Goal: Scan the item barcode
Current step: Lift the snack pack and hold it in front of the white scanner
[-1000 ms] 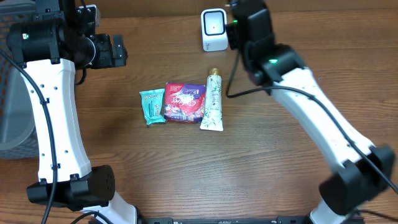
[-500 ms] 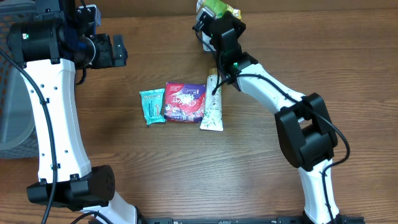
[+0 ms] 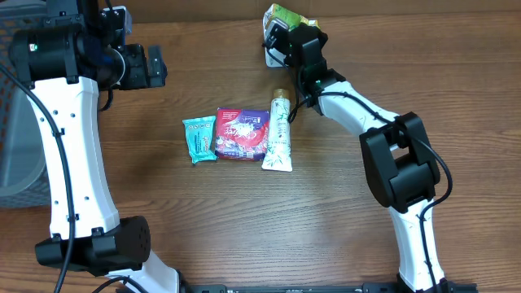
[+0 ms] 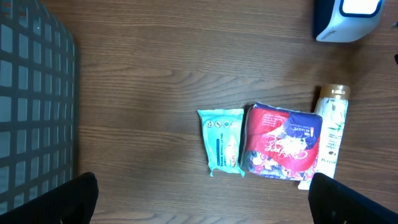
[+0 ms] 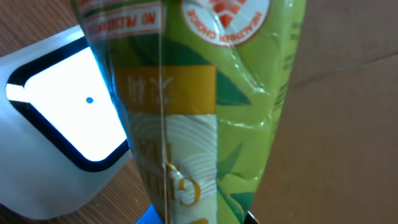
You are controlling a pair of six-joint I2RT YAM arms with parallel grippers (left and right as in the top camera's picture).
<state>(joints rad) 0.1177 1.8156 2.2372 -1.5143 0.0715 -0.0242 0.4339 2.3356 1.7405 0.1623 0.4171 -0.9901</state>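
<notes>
A green snack packet [image 5: 199,93] fills the right wrist view, with my right gripper [image 5: 199,218] shut on its lower end. It hangs just in front of the white barcode scanner [image 5: 62,137], whose window glows white. In the overhead view the green packet [image 3: 285,14] sticks out at the table's far edge, above the right gripper [image 3: 295,37], which covers most of the scanner [image 3: 270,54]. My left gripper [image 4: 205,196] stands open high over the table, holding nothing.
On the table lie a teal packet [image 3: 199,138], a red-purple packet [image 3: 242,133] and a white tube [image 3: 278,133], side by side. A grey wire basket [image 4: 31,106] stands at the left edge.
The right arm has swung in with the green packet, which now covers the scanner that showed bare a second ago. The left arm and the table items have not moved.
</notes>
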